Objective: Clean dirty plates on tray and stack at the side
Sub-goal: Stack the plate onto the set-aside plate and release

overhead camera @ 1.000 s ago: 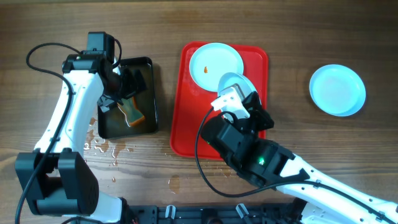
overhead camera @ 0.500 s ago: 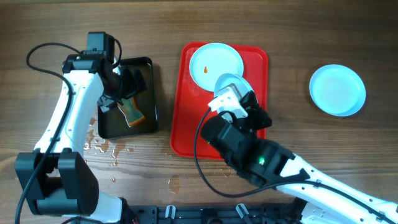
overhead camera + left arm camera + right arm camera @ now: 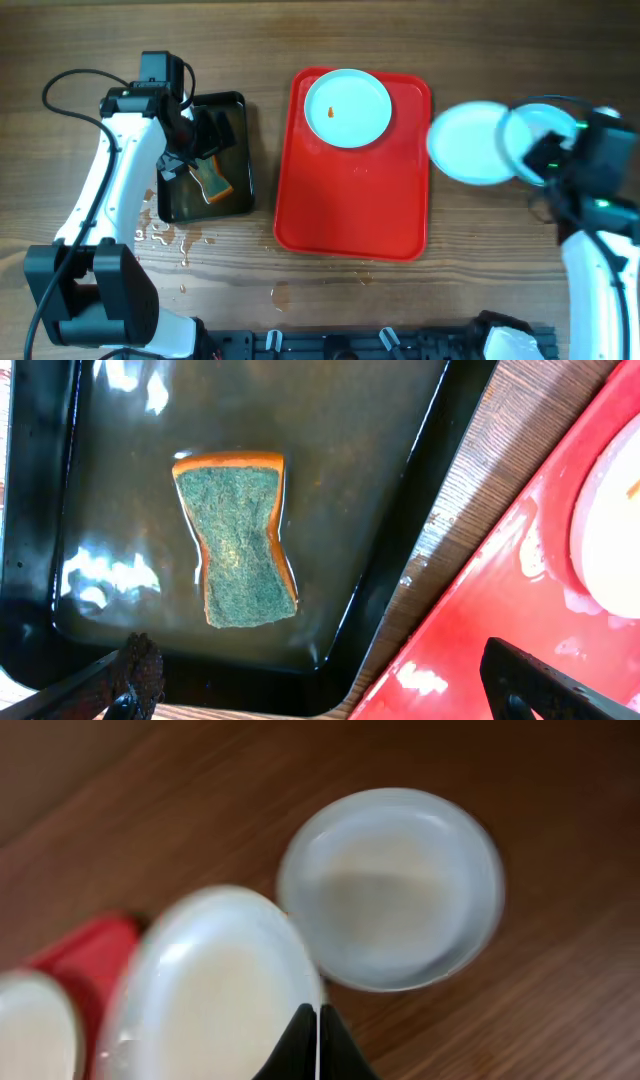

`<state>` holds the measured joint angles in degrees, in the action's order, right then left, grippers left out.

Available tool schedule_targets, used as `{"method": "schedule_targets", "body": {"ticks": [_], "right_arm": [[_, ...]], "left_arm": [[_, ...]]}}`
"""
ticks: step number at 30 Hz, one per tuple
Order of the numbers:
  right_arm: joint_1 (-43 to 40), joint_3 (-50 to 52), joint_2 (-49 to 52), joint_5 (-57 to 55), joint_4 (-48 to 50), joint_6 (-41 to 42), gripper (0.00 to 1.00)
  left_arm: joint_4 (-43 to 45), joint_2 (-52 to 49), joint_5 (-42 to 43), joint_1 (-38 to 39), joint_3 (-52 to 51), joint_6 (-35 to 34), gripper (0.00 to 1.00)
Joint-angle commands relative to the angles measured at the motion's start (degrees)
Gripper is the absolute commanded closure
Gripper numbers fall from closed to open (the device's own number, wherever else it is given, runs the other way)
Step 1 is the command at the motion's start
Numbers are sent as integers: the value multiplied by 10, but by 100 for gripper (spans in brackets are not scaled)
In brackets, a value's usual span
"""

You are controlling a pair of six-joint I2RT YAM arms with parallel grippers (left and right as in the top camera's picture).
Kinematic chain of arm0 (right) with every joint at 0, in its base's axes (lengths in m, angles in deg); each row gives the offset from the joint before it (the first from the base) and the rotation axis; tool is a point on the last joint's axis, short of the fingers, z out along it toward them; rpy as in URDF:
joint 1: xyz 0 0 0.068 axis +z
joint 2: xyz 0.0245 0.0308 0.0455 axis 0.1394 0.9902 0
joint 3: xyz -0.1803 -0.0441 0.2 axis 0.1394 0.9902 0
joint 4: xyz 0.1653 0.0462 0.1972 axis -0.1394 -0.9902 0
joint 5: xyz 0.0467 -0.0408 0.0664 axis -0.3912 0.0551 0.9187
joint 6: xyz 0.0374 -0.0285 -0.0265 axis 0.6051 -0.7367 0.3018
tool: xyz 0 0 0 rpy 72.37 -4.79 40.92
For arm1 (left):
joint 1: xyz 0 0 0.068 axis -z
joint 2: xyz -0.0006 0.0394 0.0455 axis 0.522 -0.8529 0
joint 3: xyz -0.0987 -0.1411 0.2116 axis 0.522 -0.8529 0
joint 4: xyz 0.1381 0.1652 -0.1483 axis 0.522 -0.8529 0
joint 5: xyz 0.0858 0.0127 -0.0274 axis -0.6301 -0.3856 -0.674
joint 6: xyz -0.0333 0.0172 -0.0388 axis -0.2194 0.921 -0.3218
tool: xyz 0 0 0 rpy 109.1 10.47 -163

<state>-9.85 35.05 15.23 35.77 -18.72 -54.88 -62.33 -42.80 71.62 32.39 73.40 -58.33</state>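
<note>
**A:** What's over on the left?

**B:** The left arm (image 3: 110, 190) hangs over the black tray (image 3: 238, 150). The sponge (image 3: 238, 538) lies flat in there, green face up in a film of water, clear of every wall. The left jaws are spread wide above it and grip nothing.

**A:** Any room beside it?

**B:** A strip of bare worktop (image 3: 265, 120) runs between the black tray's right rim and the red tray (image 3: 350, 210). Water drops (image 3: 165, 235) dot the wood by the black tray's near left corner.

**A:** And the red tray itself?

**B:** The smeared plate (image 3: 346, 107) sits at its far end, close to the far rim, with an orange spot near its centre. The rest of the tray is open red surface right out to the rounded corners.

**A:** Further right?

**B:** The right jaws are pinched on the rim of the held plate (image 3: 468, 143). It's up off the wood and blurred, just past the red tray's right edge. The resting plate (image 3: 392, 885) lies on the worktop beside it. From above, the two rims overlap, and I can't tell whether they touch.
</note>
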Motion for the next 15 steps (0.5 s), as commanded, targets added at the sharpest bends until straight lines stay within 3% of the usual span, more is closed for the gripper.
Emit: {"method": "schedule_targets", "body": {"ticks": [1,4,6,8,10,11,15], "right_arm": [[-113,-1,55,57,23,41,96],[-163,-1,117,64,65,56,96],[-164,-1,146,138,97,-1,94],[-150,-1,162,228,117,-66,74],[-126,-1,177,222,78,-81,52],[-114,-1,191,201,51,-80,47],[-98,16,255,168,38,-81,49]], "left_arm": [[0,4,9,-4,-1,11,0],[0,4,9,-4,-1,11,0],[0,4,9,-4,-1,11,0],[0,4,9,-4,-1,11,0],[0,4,8,-4,-1,11,0],[0,4,9,-4,-1,11,0],[0,4,9,-4,-1,11,0]]}}
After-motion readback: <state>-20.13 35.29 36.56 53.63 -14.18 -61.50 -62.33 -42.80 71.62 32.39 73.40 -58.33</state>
